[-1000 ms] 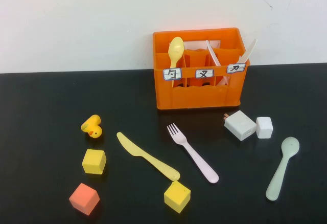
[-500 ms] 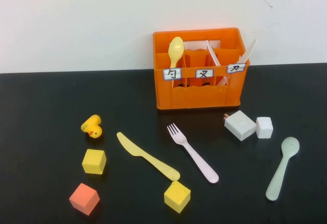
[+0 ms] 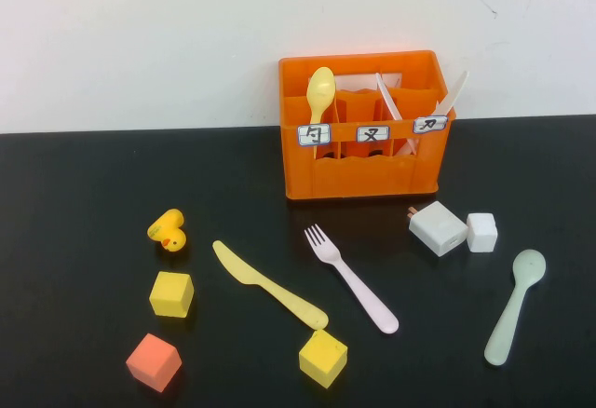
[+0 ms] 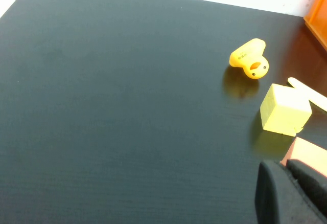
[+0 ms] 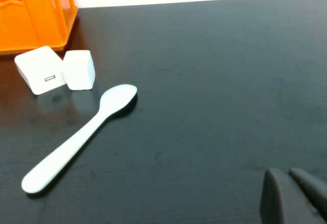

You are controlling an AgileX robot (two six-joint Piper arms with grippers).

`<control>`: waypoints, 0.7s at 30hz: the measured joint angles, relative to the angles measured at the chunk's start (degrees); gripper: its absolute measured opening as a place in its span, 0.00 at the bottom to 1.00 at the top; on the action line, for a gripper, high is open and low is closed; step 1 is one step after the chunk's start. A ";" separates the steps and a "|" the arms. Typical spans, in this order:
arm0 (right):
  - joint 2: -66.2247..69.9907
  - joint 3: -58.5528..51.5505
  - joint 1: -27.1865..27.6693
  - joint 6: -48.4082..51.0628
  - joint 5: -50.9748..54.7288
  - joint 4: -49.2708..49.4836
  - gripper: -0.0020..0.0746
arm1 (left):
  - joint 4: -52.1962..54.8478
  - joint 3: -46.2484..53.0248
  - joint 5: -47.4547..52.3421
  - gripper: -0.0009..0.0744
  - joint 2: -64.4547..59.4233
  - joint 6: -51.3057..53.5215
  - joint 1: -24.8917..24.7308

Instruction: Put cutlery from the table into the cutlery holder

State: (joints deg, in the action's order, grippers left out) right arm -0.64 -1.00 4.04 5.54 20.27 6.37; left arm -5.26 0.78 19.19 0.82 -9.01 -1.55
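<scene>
The pale yellow knife [image 3: 270, 285], pale pink fork [image 3: 349, 278] and mint-green spoon [image 3: 514, 306] lie flat on the black table [image 3: 74, 184], in front of the orange cutlery holder [image 3: 358, 170]. Neither gripper shows in the high view. My left gripper [image 4: 280, 166] is shut and empty, well above the table on the near side of a pink cube [image 4: 309, 155]; the knife's tip [image 4: 306, 92] shows beyond it. My right gripper [image 5: 284, 173] is shut and empty, well to the side of the spoon [image 5: 82, 137]. The holder's corner [image 5: 36, 14] shows in the right wrist view.
A yellow spoon [image 3: 320, 91] and white slim utensils [image 3: 389, 101] stand in the holder. A yellow duck [image 3: 168, 231], one yellow cube [image 3: 171, 294] [image 3: 322, 358] and an orange-pink cube [image 3: 153, 362] sit front left, another yellow cube front centre. A white charger [image 3: 438, 228] and white cube [image 3: 481, 232] sit by the spoon.
</scene>
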 joint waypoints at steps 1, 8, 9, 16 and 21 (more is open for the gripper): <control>0.00 0.00 0.00 0.00 0.00 0.00 0.02 | 0.00 0.00 0.00 0.01 0.00 0.00 0.00; 0.00 0.00 0.00 0.00 0.00 -0.20 0.02 | 0.00 0.00 0.00 0.01 0.00 0.00 0.00; 0.00 0.00 0.00 0.00 0.00 -0.20 0.02 | 0.00 0.00 0.00 0.01 0.00 0.00 0.00; 0.00 -0.13 0.00 0.00 -1.38 -0.33 0.02 | 0.00 0.36 -3.92 0.01 0.00 0.00 0.00; 0.00 -0.59 0.00 0.00 -14.33 -0.45 0.02 | 0.00 0.35 -19.60 0.01 0.00 0.00 0.00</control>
State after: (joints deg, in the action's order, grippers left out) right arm -0.64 -1.59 4.04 5.54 5.93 5.92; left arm -5.26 1.13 -0.42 0.82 -9.01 -1.55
